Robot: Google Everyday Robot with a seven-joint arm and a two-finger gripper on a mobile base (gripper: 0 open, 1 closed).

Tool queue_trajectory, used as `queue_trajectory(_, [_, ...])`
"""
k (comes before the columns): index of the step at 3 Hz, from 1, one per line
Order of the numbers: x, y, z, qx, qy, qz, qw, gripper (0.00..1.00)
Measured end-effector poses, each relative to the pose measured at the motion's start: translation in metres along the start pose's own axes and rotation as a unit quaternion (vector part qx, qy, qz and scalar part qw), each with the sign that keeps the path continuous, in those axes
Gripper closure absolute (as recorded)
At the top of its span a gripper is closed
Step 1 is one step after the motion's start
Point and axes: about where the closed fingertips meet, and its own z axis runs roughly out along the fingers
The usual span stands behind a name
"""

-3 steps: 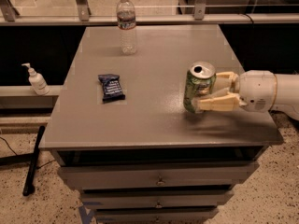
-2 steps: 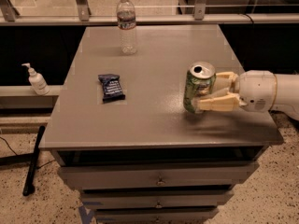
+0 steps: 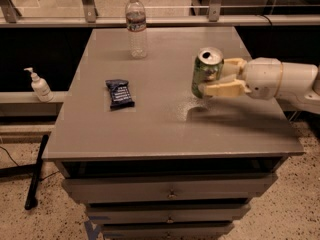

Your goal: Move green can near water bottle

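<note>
Green can (image 3: 207, 72) clamped upright between the two pale fingers of the gripper (image 3: 215, 77), right of centre in the frame, silver top and pull-tab showing, seemingly held just above the grey tabletop (image 3: 160, 134), shadow beneath. White arm (image 3: 280, 79) reaching in from the right edge. Well apart, near the table's far edge at upper left of centre: water bottle (image 3: 136, 25), upright, white cap, dark label band. Dark blue snack packet (image 3: 119, 93) lying flat left of centre. Small white pump bottle (image 3: 39, 84) on a ledge at far left, off the table. Drawers (image 3: 170, 191) below the tabletop.
</note>
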Motion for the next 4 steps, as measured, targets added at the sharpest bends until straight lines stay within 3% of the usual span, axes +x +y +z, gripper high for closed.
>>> queue_trajectory(2, [0.002, -0.098, 0.071, -0.019, 0.027, -0.040, 0.9987, 1.00])
queue_trajectory(3, [-0.006, -0.136, 0.102, -0.011, 0.029, -0.051, 0.9982, 1.00])
queue_trajectory(4, [-0.011, -0.160, 0.124, 0.008, 0.023, -0.046, 0.9986, 1.00])
